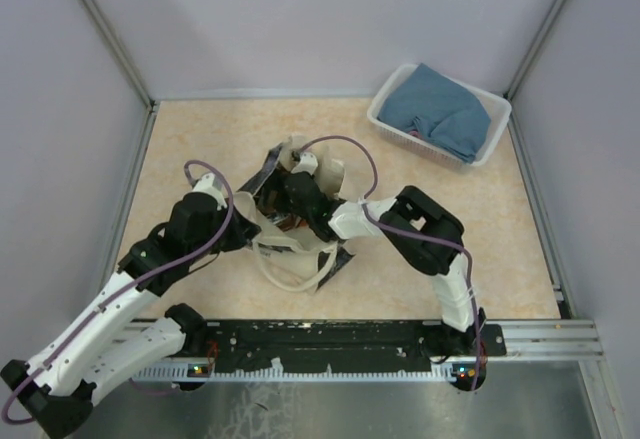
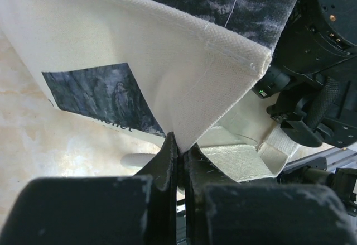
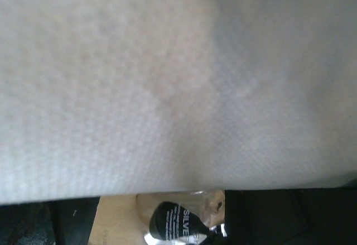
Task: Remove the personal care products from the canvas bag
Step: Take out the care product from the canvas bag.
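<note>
L gripper point(image 2: 177, 145): jaws pinched nearly together on a folded edge of the bag point(image 2: 167, 72), canvas clamped between the fingertips. In my L wrist cam the fold rises from the pinch toward 2 o'clock. A dark print panel point(image 2: 100, 97) sits on the cream cloth at 10 o'clock, and a strap point(image 2: 245, 161) lies just beside the fingers at 3 o'clock. The black R arm point(image 2: 321, 61) fills the 2 o'clock corner, close against the bag. Bare table point(image 2: 22, 139) shows at 9 o'clock.

R gripper point(image 1: 298, 197): from the top cam it's pushed into the bag's mouth from the 3 o'clock side. The jaws are wide open. The R wrist cam is mostly blurred canvas hanging right over the lens. At 6 o'clock under that cloth I see one bottle point(image 3: 178, 222), pale w/ a dark label reading "SILVE", on the tan surface inside. No other bottles visible to me.

Top cam: bag sits crumpled mid-table, L gripper at its 9 o'clock edge. White basket point(image 1: 392, 87) w/ a blue cloth point(image 1: 440, 111) is well apart at 1 o'clock, in the far R corner.
</note>
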